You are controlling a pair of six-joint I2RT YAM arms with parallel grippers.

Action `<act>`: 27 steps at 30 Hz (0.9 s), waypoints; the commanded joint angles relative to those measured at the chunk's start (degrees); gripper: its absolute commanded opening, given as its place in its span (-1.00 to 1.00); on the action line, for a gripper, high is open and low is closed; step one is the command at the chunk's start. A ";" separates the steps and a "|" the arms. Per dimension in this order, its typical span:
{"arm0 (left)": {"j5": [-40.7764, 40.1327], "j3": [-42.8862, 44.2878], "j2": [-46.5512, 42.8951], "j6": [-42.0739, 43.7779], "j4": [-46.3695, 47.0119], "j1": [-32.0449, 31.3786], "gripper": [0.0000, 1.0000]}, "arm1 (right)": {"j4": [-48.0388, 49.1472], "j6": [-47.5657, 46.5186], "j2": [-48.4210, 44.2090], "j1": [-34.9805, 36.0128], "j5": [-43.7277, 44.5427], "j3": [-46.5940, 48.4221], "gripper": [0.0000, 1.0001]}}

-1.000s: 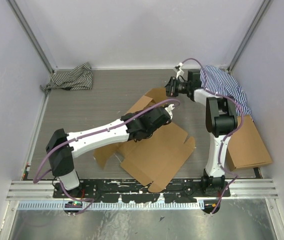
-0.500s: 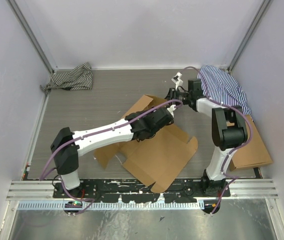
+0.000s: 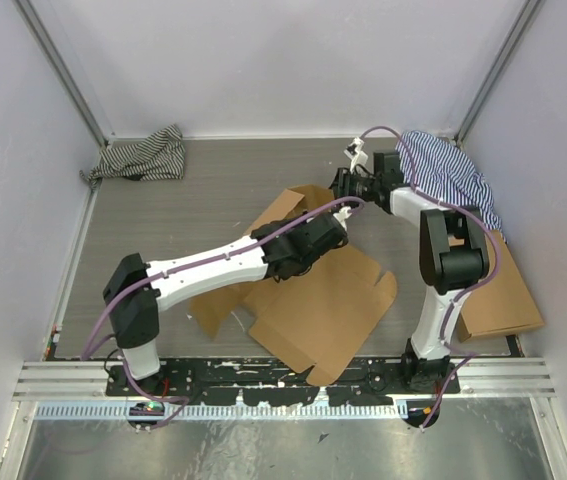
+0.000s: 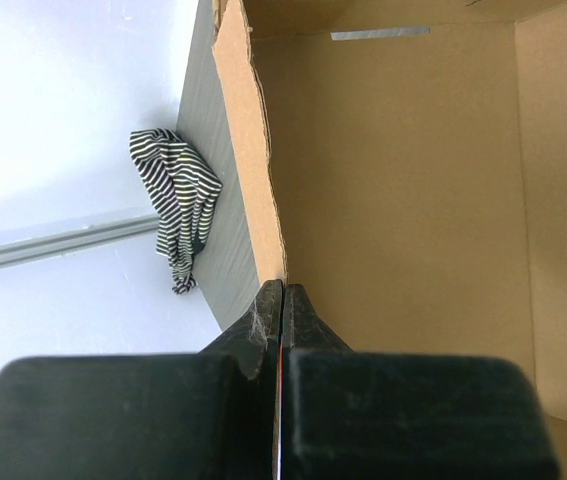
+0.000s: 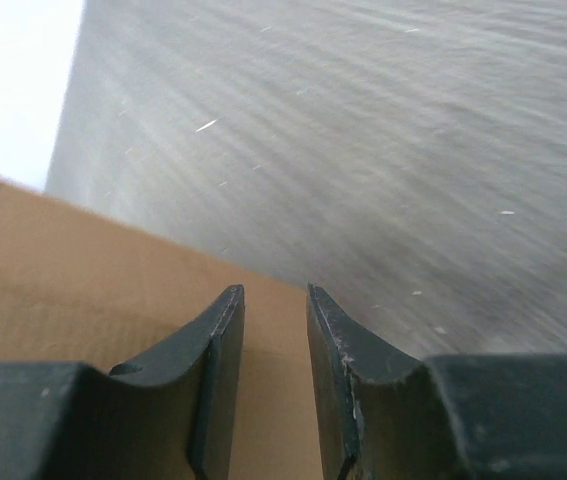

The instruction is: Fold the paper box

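Note:
The paper box is a brown die-cut cardboard sheet lying mid-table, with one flap raised at its far side. My left gripper is shut on the edge of a cardboard panel. In the left wrist view that thin edge runs straight into the closed jaws, and the box's inner face fills the right side. My right gripper hovers just behind the raised flap. In the right wrist view its jaws stand apart with nothing between them, and cardboard lies below.
A black-and-white striped cloth lies at the back left, also visible from the left wrist. A blue striped cloth is heaped at the back right. Another brown cardboard box rests by the right wall. Enclosure walls surround the grey table.
My right gripper has shifted level near the raised flap and its jaws have widened. The right arm's elbow swung over, and the cardboard sheet shifted slightly. The left gripper stays shut.

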 commanded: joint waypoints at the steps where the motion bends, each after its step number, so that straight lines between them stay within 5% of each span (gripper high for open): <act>1: -0.80 1.92 1.44 -0.86 -0.63 0.40 -1.00 | -6.64 3.12 -0.29 -0.16 21.27 6.01 -0.27; 4: -0.87 2.28 1.76 -1.18 -1.19 0.41 -1.00 | -11.07 7.28 -5.62 -0.24 36.87 4.65 -0.35; 8: -1.09 1.25 1.93 -1.25 0.16 0.65 -1.00 | -13.31 9.11 -13.54 -0.18 47.00 -1.31 -0.41; 27: 7.78 4.93 0.05 12.61 18.14 9.87 -1.00 | -16.55 10.09 -20.18 -0.28 46.01 -15.71 -0.40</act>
